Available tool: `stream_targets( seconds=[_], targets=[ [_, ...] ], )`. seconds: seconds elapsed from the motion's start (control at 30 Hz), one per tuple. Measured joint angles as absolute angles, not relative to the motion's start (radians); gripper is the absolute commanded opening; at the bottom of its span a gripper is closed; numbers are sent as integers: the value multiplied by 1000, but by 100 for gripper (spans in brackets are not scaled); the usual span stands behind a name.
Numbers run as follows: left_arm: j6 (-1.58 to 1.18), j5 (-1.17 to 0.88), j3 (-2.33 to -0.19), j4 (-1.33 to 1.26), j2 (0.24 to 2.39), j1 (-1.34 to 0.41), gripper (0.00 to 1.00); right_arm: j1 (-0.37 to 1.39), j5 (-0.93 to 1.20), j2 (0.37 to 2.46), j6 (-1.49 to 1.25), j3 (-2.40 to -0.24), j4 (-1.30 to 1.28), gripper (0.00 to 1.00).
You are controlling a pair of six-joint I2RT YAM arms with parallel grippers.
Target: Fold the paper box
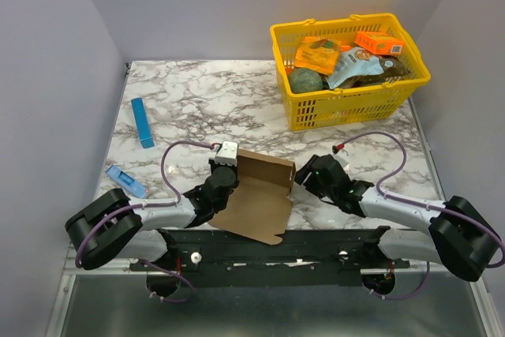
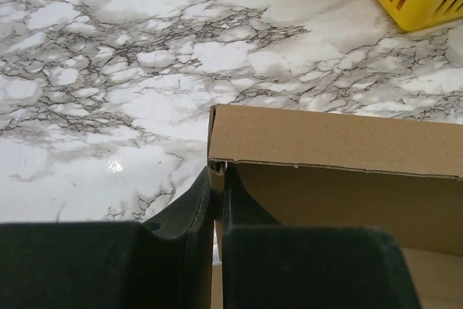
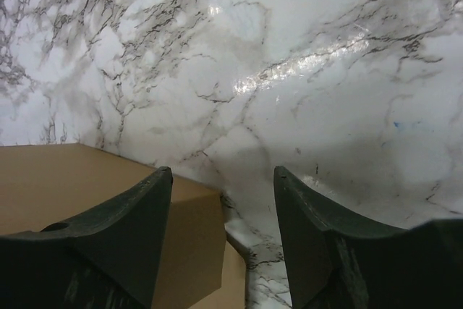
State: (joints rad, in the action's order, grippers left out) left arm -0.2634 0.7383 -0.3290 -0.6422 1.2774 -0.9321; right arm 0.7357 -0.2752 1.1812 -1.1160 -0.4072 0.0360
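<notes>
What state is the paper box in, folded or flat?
Partly folded. One wall of the paper box stands upright, pinched by the left pincer; the rest is spread open.

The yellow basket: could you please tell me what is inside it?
The yellow basket holds orange boxes, a dark green round item and packets; anything beneath is covered.

The paper box (image 1: 256, 195) at lower centre was matt brown cardboard, faintly grainy, with a slightly ragged cut edge. The worktop (image 1: 197, 92) looked smooth and glossy, marble-patterned, catching bright glints. The basket (image 1: 347, 108) at upper right was shiny yellow plastic. The right hand (image 3: 221, 179) had dull, dark, slightly scuffed fingers (image 3: 123, 236)
</notes>
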Motion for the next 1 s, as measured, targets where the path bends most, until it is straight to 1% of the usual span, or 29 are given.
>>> stream_targets(
  seconds=[0.2,0.37,0.5,0.67,0.7,0.87,0.9,1.0],
  targets=[
    [-271,795,-329,-675,1307,-975,0,768,-343,1217,-1191,-425,2,67],
    [-278,807,-335,-657,1307,-981,0,785,-379,1235,-1108,-439,28,66],
    [-283,812,-342,-629,1300,-982,0,799,-385,1204,-1041,-413,67,58],
    [-292,804,-355,-584,1288,-987,0,811,-377,1130,-1006,-368,106,53],
    [-293,802,-357,-580,1287,-987,0,811,-372,1116,-1002,-360,112,50],
    [-293,788,-365,-561,1285,-979,0,817,-337,1060,-982,-331,121,48],
    [-294,784,-365,-559,1283,-978,0,819,-325,1044,-976,-323,123,46],
    [-294,765,-365,-555,1277,-966,0,819,-301,998,-964,-294,129,44]
  ],
)
